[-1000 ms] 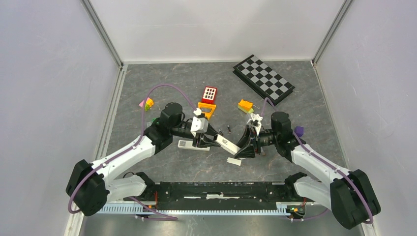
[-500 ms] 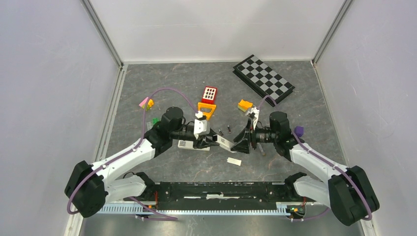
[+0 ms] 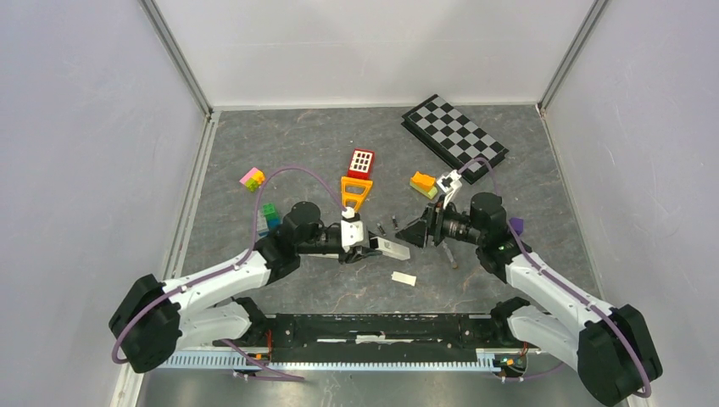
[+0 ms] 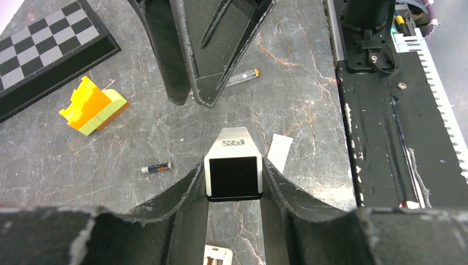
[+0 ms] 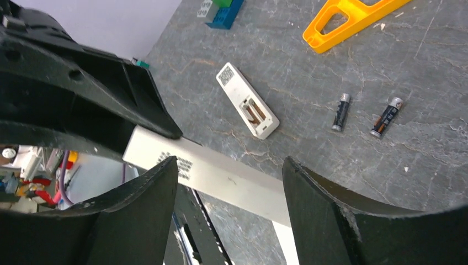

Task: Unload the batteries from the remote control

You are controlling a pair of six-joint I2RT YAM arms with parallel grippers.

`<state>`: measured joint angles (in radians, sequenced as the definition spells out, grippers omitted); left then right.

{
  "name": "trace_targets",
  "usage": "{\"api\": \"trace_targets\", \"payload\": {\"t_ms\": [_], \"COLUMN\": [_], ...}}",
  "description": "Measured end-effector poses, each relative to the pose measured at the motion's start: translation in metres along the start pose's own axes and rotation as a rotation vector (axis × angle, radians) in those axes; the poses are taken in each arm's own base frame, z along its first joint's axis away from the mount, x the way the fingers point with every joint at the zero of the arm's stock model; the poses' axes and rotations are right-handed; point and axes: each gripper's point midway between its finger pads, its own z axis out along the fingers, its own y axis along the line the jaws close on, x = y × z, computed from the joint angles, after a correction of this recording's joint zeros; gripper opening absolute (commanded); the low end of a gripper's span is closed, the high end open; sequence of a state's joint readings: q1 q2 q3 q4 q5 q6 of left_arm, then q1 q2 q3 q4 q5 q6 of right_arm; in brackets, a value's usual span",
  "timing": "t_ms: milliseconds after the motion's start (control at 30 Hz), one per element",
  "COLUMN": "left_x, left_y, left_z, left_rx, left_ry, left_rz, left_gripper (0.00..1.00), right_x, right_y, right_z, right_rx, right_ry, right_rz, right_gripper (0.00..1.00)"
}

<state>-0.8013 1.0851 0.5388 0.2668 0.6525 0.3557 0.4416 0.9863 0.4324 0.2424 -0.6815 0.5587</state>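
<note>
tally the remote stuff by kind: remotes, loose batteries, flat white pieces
white remotes: 2
loose batteries: 2
flat white piece: 1
total: 5

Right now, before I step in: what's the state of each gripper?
Left gripper: closed on the white remote.
Right gripper: open, holding nothing.

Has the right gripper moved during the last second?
Yes. The right gripper moved away from the white piece, toward the checkerboard.
</note>
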Motion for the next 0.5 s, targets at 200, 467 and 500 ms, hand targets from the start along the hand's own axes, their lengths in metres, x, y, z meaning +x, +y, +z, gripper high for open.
{"api": "trace_targets", "payload": {"t_ms": [200,467,500], "left_x": [0.0,0.005,0.005], "left_y": [0.0,-0.001,-0.001], "left_z": [0.008,0.012,0.012], "left_rx": [-0.02,-0.032,-0.036], "left_ry": [-0.031,-0.041,-0.042], "left_rz": [0.004,-0.009,-0.01], "left_gripper": [0.02,0.02,0.02], "right_x": [-0.008,-0.005,-0.004], "right_y": [0.022,0.039,0.038], "right_z": [0.01,0.027,0.028], "right_rx": [-0.015,-0.027,-0.024], "right_ry": [-0.019,-0.008,-0.004], "right_rz": [0.017,0.004,0.006], "right_gripper": [0.73,0.72,0.71]}}
